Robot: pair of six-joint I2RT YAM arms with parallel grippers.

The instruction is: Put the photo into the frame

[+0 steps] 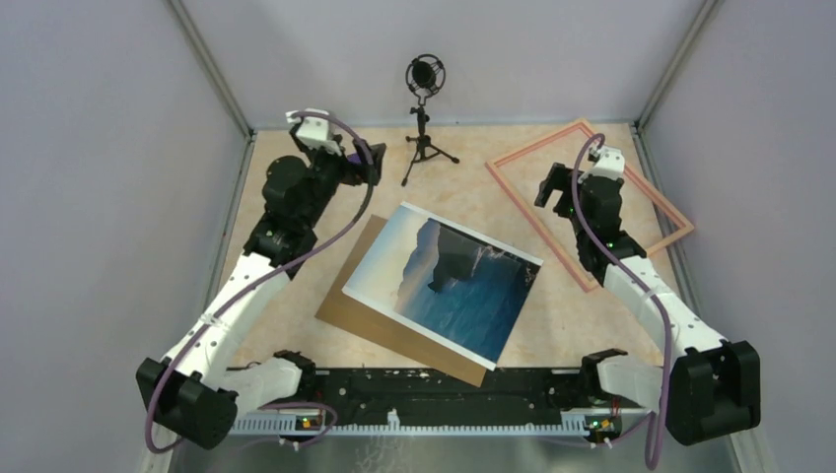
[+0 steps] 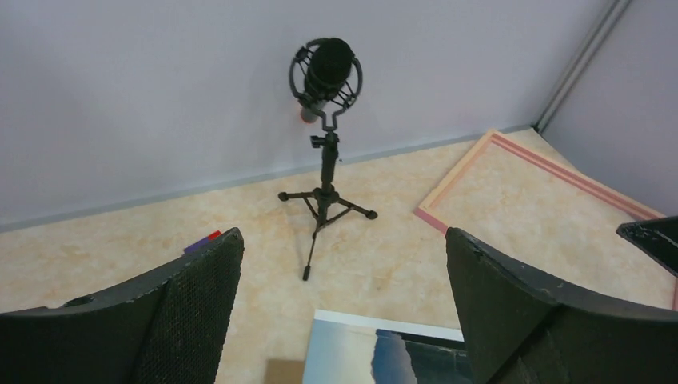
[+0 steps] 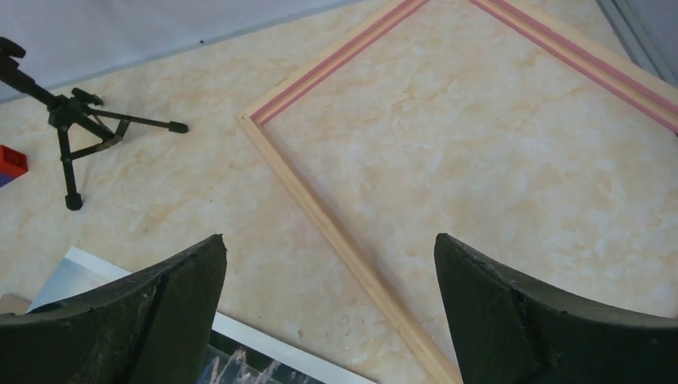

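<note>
One photo [image 1: 449, 281], long axis diagonal

From above, the photo [image 1: 449, 281] covers most of the brown board [image 1: 340, 304], and the right arm [image 1: 599, 217] hides part of the frame [image 1: 517, 197] at 2 o'clock. The right wrist view cuts the frame at 12 and 3 o'clock, and the microphone stand [image 3: 70, 114] at 9 o'clock.

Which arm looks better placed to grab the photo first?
Probably the left: the left claw, open, hangs by the far corner of the photo; the right claw hangs over the frame.
</note>
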